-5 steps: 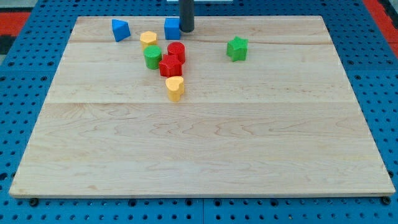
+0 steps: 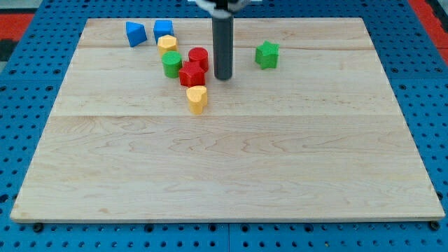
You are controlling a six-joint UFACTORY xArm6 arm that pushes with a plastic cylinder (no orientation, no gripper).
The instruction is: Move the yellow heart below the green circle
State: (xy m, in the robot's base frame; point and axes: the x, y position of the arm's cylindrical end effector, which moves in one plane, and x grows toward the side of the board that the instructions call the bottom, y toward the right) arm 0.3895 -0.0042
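Observation:
The yellow heart (image 2: pixel 197 99) lies on the wooden board, just below the red star (image 2: pixel 191 74). The green circle (image 2: pixel 171 64) sits up and to the left of the heart, touching the red star. My tip (image 2: pixel 223 76) rests on the board to the right of the red star and up and to the right of the yellow heart, a small gap from both.
A red cylinder (image 2: pixel 199 57) sits above the red star. A yellow hexagon-like block (image 2: pixel 166 45) is above the green circle. A blue cube (image 2: pixel 163 29) and a blue triangle-like block (image 2: pixel 136 33) lie near the view's top left. A green star (image 2: pixel 267 54) is to the right.
My tip has moved from the view's top down and right to beside the red star. The blue cube has shifted left, now next to the blue triangle-like block.

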